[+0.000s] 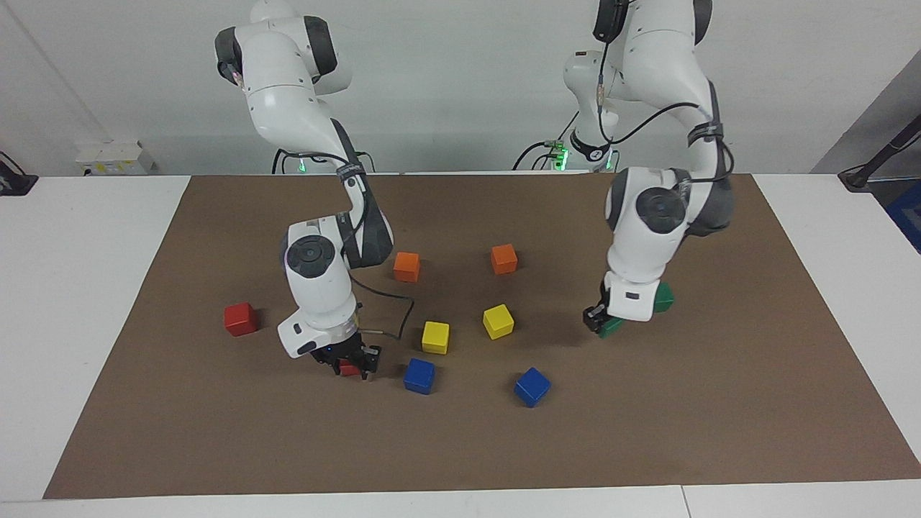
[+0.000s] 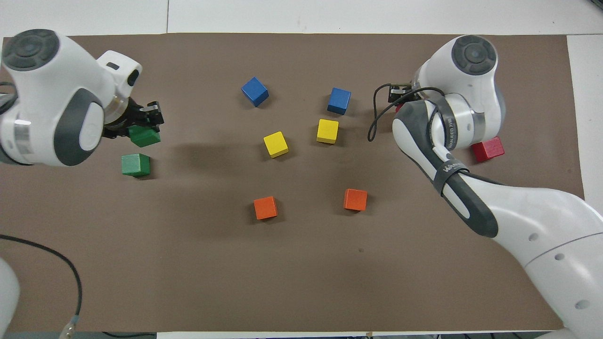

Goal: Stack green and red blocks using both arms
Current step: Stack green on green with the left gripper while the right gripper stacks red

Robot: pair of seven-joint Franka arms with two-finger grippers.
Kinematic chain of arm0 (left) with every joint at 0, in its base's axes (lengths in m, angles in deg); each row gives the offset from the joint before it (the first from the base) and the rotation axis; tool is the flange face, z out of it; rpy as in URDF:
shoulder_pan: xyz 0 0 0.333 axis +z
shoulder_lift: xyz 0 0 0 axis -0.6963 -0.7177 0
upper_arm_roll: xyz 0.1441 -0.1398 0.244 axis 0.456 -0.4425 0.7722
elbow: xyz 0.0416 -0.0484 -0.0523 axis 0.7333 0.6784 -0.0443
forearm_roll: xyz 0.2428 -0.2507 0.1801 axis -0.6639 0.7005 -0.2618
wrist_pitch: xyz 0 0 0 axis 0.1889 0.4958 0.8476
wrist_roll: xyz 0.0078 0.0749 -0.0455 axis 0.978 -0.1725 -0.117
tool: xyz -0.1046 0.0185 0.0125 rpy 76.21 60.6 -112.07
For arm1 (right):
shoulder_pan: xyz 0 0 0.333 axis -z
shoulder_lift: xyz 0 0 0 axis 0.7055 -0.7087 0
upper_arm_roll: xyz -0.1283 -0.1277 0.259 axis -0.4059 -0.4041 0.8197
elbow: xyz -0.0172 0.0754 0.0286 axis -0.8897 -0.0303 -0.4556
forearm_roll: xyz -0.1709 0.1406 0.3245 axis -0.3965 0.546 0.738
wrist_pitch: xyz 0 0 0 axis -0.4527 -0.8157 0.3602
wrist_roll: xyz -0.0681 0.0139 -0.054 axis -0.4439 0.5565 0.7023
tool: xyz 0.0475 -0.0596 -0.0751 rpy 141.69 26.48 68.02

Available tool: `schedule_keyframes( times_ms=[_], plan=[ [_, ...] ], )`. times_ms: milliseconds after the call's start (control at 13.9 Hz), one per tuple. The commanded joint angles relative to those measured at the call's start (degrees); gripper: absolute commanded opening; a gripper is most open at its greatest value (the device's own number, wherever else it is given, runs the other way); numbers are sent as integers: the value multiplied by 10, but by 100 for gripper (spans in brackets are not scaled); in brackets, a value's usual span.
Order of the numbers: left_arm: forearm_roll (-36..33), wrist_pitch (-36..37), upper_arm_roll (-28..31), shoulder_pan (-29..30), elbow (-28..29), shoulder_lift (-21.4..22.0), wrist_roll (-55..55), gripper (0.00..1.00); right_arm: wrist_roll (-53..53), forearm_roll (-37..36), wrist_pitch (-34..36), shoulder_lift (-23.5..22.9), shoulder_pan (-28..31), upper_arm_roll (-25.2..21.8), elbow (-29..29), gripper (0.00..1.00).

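Observation:
My left gripper (image 1: 601,323) is shut on a dark green cube (image 1: 611,328) and holds it a little above the mat, beside the second green cube (image 1: 665,296), which its hand partly hides. In the overhead view the left gripper (image 2: 141,126) has the held green cube (image 2: 145,137) just off the resting green cube (image 2: 135,165). My right gripper (image 1: 350,364) is shut on a red cube (image 1: 350,370), low at the mat. The second red cube (image 1: 239,319) rests toward the right arm's end. In the overhead view the right gripper (image 2: 399,96) hides most of its cube.
On the brown mat (image 1: 460,446) lie two yellow cubes (image 1: 435,337) (image 1: 498,321), two blue cubes (image 1: 419,375) (image 1: 532,386) farther from the robots, and two orange cubes (image 1: 406,266) (image 1: 504,258) nearer to them.

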Motion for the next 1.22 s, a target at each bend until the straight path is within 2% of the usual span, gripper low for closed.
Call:
schedule_keyframes(
  times_ms=[0, 72, 215, 359, 502, 1148],
  plan=[
    [9, -12, -6, 32, 86, 53, -82, 0, 118, -3, 73, 74, 60, 10, 15, 0],
    [9, -43, -5, 34, 108, 59, -90, 0, 155, 0, 87, 93, 78, 10, 28, 0],
    [9, -92, -6, 47, 143, 67, -139, 0, 209, 10, 77, 136, 123, 11, 99, 0],
    [10, -116, -5, 55, 163, 71, -167, 0, 259, 36, 17, 156, 149, 10, 160, 0],
    [10, -124, -5, 58, 168, 71, -173, 0, 257, 37, -33, 168, 156, 10, 204, 0],
    [10, -141, -5, 59, 194, 79, -183, 0, 247, 37, -74, 177, 172, 10, 254, 0]
  ],
)
